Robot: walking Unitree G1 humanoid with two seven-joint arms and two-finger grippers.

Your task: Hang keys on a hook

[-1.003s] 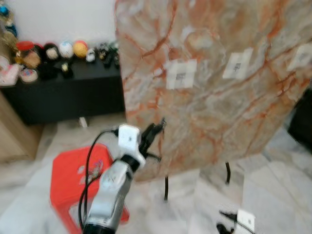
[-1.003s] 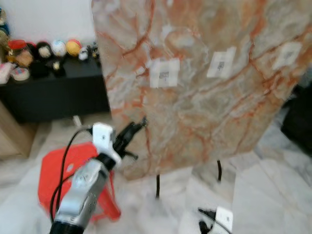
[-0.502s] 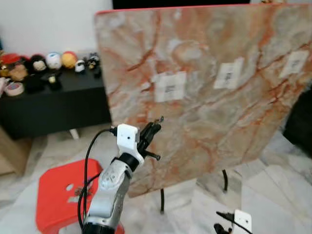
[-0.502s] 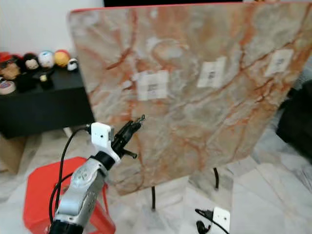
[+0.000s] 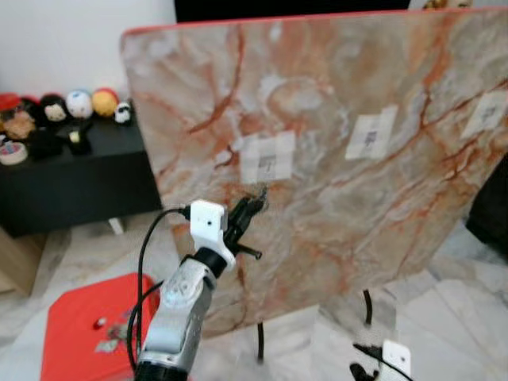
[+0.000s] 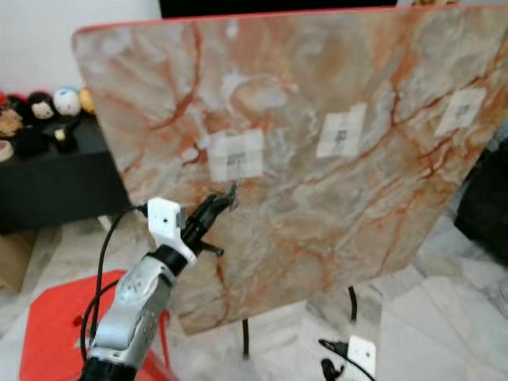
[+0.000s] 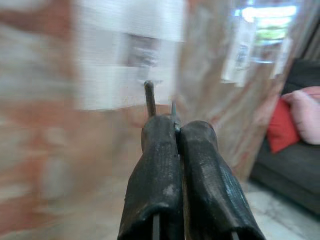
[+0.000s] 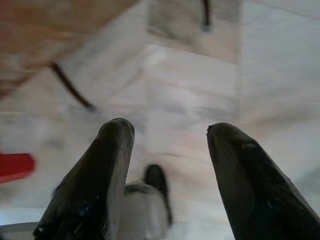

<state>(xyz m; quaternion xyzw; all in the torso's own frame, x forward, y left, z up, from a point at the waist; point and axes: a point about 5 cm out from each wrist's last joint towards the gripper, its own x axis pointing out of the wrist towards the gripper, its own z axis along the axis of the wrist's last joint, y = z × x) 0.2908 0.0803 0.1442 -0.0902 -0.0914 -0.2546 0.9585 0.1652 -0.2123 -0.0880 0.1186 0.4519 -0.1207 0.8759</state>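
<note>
Your left gripper (image 7: 172, 131) is squeezed tight on the keys (image 7: 149, 98), just below the white patch (image 5: 267, 156) on the marble board (image 5: 381, 206). Move up slowly toward its hook. Your right gripper (image 8: 167, 140) hangs open well above the floor (image 8: 200, 85).

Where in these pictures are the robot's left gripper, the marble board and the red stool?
left gripper (image 5: 255, 198): left eye view, between the fingertips.
marble board (image 5: 413, 206): left eye view, bare face of the slab.
red stool (image 5: 79, 317): left eye view, top of the seat.
</note>
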